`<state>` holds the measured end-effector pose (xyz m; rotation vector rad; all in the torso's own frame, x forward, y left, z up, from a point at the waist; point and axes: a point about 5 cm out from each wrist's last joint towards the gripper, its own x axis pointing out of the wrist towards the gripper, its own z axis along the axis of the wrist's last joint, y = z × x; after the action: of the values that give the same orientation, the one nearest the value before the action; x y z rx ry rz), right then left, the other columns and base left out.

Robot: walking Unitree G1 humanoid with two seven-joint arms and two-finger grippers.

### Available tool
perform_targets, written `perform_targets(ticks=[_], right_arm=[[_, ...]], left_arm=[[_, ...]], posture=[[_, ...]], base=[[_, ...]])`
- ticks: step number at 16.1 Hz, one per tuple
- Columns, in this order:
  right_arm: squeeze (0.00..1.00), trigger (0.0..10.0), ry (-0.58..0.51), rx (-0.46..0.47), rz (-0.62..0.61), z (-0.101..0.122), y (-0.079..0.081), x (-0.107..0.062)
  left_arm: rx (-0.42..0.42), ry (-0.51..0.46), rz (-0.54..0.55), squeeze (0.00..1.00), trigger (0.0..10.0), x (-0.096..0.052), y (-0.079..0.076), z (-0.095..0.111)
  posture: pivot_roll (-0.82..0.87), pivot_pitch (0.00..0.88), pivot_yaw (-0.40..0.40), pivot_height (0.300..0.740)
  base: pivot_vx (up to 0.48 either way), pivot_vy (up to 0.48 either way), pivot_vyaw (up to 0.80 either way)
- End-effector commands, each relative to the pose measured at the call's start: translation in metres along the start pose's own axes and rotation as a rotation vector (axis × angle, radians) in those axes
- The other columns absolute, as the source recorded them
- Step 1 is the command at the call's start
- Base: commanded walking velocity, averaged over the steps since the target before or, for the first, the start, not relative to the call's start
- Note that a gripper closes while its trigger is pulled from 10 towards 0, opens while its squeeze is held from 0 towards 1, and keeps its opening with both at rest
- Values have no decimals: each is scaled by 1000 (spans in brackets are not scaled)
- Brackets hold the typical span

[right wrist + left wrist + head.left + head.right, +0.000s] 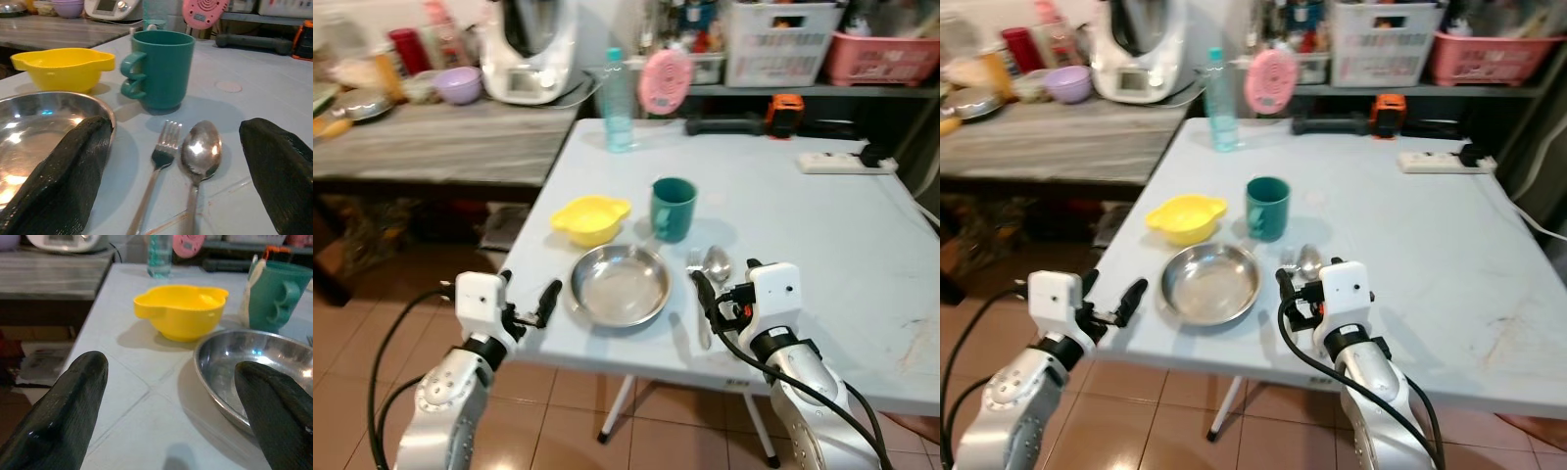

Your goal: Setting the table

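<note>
While no writing is legible, left gripper [527, 299] and right gripper [726, 281] gape beside the steel plate [620, 285].

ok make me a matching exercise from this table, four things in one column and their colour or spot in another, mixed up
Things:
1. bowl
2. mug
3. metal plate
4. fork

Descriptions:
A. teal, standing behind the cutlery
B. lying between the plate and the spoon
C. yellow, left of the mug
D. shiny, near the table's front edge, in front of the bowl

Pairs: 1-C, 2-A, 3-D, 4-B
</note>
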<state>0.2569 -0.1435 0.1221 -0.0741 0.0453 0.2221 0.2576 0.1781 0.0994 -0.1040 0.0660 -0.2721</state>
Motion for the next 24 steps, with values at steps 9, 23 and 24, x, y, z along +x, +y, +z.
perform_targets(ticks=[9,23,24], right_arm=[[0,10000,-45,79,95,19,15,27],[0,10000,205,323,137,-11,44,47],[0,10000,211,356,137,-9,45,50]], left_arm=[[-31,116,-247,0,10000,-19,-6,-8],[-33,187,-390,0,10000,-29,9,-34],[-26,197,-386,0,10000,-28,15,-37]], posture=[[-70,46,49,740],[-49,42,47,740],[-54,43,49,740]], base=[[0,0,0],[0,0,0],[0,0,0]])
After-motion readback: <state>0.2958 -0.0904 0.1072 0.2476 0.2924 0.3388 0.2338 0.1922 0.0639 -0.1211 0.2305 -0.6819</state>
